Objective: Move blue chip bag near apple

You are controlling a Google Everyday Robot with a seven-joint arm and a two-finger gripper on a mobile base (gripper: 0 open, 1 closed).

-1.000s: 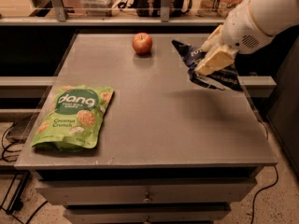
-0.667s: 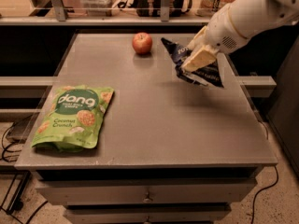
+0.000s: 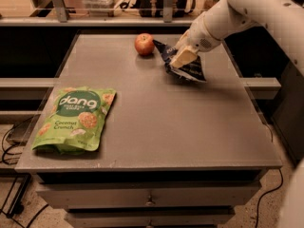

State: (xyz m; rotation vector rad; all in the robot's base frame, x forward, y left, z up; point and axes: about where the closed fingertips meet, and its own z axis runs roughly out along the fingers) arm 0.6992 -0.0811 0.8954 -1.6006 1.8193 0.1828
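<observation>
The blue chip bag (image 3: 186,66) is dark navy and glossy. It hangs tilted in my gripper (image 3: 181,58), whose pale fingers are starting to open on its upper middle. The bag's lower edge is at or just above the grey table top; I cannot tell whether it touches. The apple (image 3: 144,44), small, red with yellowish patches, sits on the table at the back, just left of the bag's upper corner, a small gap apart. My white arm (image 3: 237,13) comes in from the upper right.
A light green "dang" bag (image 3: 76,118) lies flat at the table's front left. The grey table (image 3: 156,122) has drawers below its front edge. A shelf with clutter runs behind the table. Cables lie on the floor at the left.
My gripper has carried the blue chip bag leftward from the table's right side, and it is now right next to the apple. The apple and green bag have not moved.
</observation>
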